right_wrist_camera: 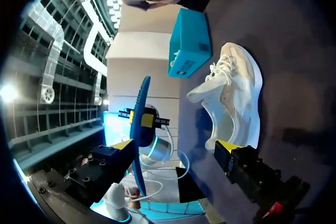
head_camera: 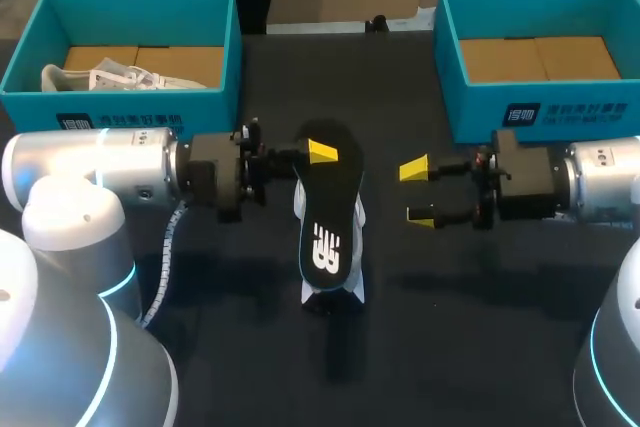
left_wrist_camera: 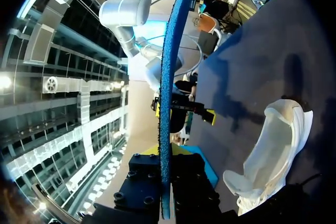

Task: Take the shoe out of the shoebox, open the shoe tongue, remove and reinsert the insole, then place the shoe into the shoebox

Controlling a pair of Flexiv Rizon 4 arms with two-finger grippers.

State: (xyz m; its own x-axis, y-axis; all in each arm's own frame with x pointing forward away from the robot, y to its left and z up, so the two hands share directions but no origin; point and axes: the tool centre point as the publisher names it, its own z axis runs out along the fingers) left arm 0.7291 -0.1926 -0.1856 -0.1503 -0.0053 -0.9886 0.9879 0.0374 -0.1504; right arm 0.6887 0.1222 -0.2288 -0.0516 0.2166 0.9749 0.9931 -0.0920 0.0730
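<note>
Insole (head_camera: 328,209) — clamped in left pincer (head_camera: 320,154) above the shoe (right_wrist_camera: 231,93); right pincer (head_camera: 417,193) gapes wide — empty.

A white logo (head_camera: 326,247) is showing on the insole (head_camera: 330,187). Tiny unreadable print is sitting on the left shoebox (head_camera: 130,105) and right shoebox (head_camera: 480,107).

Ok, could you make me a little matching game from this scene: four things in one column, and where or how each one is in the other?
Things: 1 insole; 2 shoe on the table; 3 right gripper; 4 left shoebox.
States: a open, holding nothing; b holds a second white shoe; c clamped in the left gripper; d under the raised insole.
Pairs: 1-c, 2-d, 3-a, 4-b.
</note>
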